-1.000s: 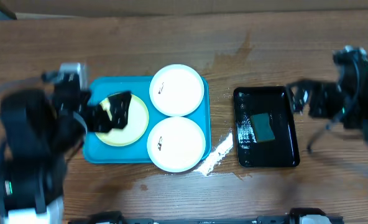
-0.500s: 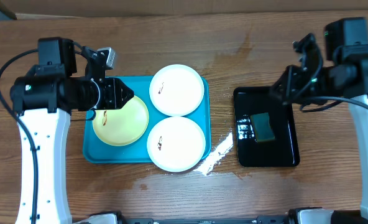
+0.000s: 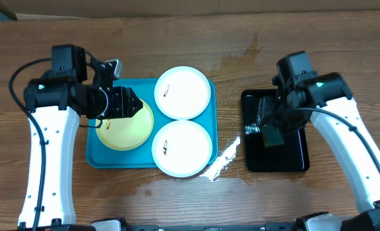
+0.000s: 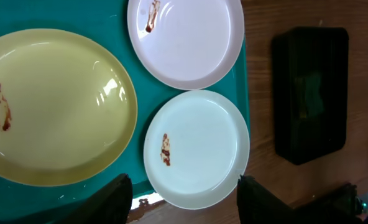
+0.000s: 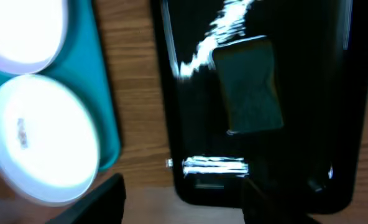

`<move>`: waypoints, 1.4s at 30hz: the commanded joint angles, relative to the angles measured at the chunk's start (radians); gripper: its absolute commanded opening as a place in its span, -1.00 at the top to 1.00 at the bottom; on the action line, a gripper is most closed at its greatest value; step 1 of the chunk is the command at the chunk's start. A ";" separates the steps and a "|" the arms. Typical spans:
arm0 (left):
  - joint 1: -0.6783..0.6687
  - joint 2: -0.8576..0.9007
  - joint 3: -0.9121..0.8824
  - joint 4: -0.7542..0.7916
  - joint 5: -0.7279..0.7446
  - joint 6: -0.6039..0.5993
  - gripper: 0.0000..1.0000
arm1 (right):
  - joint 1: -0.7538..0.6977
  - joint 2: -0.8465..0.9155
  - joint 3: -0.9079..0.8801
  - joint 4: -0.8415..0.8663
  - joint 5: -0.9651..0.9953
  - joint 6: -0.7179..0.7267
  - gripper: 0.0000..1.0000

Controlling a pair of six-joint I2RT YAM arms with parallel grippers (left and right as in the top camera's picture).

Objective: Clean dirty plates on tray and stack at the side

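Brown wooden table (image 3: 177, 38) carries everything. Large turquoise rectangular plastic tray (image 3: 97, 157) sits left of centre with all three plates lying flat inside it, none stacked. Smaller glossy black rectangular tray (image 3: 293, 157) lies to its right, apart from it, with bare wood and a white streak (image 3: 223, 159) between them.

Pale yellow-green round plate (image 3: 122, 131) fills the turquoise tray's left half. It has a red-brown smear (image 4: 0, 107) near its left edge. Far white round plate (image 3: 183, 93) and near white round plate (image 3: 182, 149) take the right half, edges meeting or nearly so. Each has one small dark smear.

Dark green rectangular sponge (image 5: 249, 87) lies flat in the black tray.

Left gripper (image 3: 129, 104) hangs above the yellow-green plate's far right edge. Its fingers (image 4: 119, 199) are about half open and hold nothing. In the wrist view the near white plate lies ahead of and between the fingertips, and the yellow-green plate is off to the left. No contact.

Right gripper (image 3: 275, 123) is over the black tray's left part, fingers (image 5: 106, 199) spread and empty. The sponge is just ahead of the fingertips, nearer the right-hand finger in that view, untouched.
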 commanded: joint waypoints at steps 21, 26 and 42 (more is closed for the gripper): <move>-0.135 0.000 -0.180 0.173 -0.010 -0.033 -0.07 | -0.050 -0.012 -0.416 0.502 0.205 0.066 -0.34; -0.149 0.000 -0.180 0.186 -0.032 -0.077 -0.04 | -0.050 -0.011 -0.475 0.562 0.192 0.066 -0.24; -0.349 0.000 -0.300 0.290 -0.032 -0.190 0.07 | -0.050 -0.006 -0.542 0.658 0.191 0.066 -0.23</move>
